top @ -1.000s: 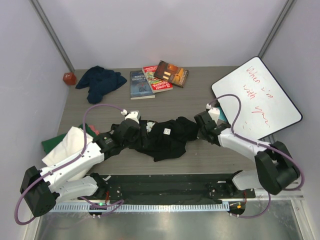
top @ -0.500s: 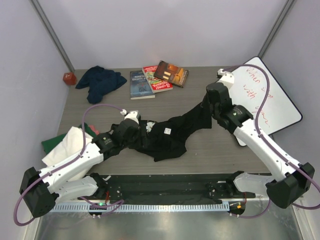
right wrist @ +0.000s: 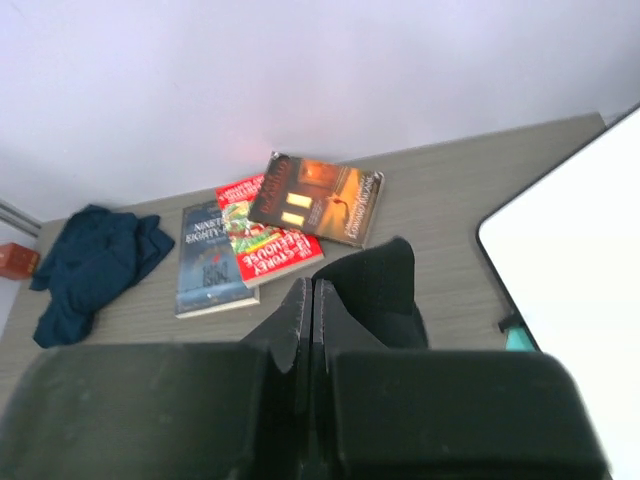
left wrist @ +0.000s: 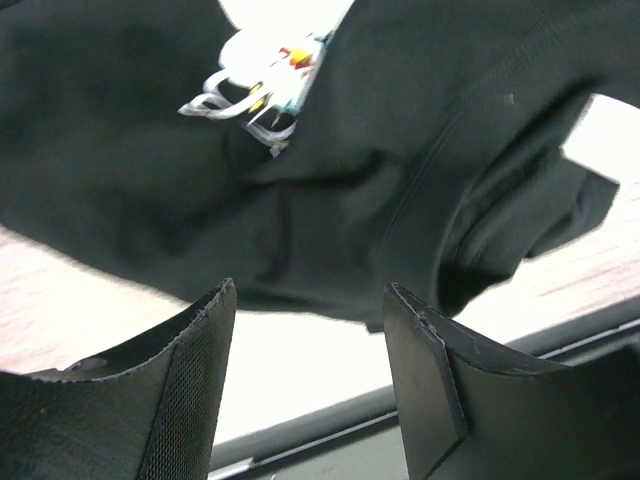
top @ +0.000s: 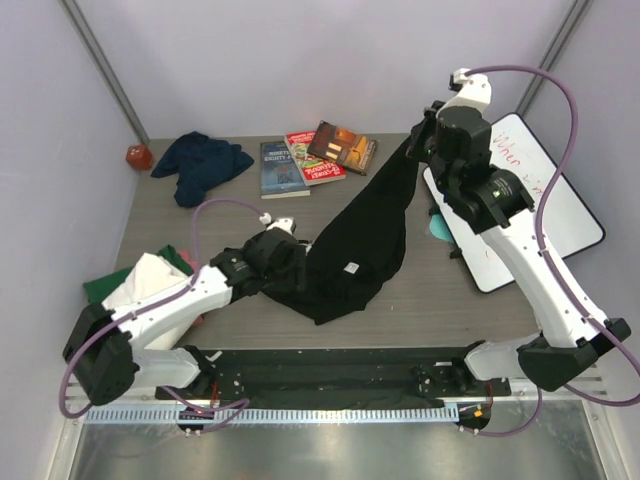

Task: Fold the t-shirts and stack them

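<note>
Jaws: right gripper (right wrist: 309, 292) pinched on raised end of large black cloth t-shirt (top: 362, 240); left gripper (left wrist: 310, 296) gaping wide beside lower folds.

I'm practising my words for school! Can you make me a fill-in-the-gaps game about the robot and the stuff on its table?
The ___ arm holds the black t-shirt up in its shut jaws.
The left arm has its jaws ___.
Near the navy t-shirt lie ___ books.
The writing on the whiteboard is ___.
Missing words: right, open, three, red.
</note>
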Controlling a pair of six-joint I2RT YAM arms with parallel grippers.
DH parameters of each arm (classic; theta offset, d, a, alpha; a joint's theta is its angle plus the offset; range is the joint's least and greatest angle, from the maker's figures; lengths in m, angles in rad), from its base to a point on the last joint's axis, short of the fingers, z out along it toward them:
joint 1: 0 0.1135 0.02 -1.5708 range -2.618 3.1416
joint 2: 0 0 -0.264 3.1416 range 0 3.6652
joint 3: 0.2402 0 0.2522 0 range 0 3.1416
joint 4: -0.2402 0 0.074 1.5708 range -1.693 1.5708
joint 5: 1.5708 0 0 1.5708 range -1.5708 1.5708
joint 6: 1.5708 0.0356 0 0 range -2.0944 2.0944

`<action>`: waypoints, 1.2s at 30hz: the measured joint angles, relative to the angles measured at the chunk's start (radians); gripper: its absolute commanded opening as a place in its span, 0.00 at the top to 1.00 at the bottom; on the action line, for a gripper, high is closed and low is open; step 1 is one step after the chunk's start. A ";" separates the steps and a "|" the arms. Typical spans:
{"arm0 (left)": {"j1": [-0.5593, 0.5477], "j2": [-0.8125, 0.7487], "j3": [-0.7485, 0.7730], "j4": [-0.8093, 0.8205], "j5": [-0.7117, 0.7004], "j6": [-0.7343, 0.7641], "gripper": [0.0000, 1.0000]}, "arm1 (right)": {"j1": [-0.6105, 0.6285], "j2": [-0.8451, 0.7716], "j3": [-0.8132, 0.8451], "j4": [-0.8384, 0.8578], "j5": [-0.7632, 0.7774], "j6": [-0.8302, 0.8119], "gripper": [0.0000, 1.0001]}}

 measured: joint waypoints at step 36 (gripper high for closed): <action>-0.422 0.419 0.116 0.237 0.183 -0.161 1.00 | -0.004 0.394 0.659 -0.236 -0.194 -0.129 0.99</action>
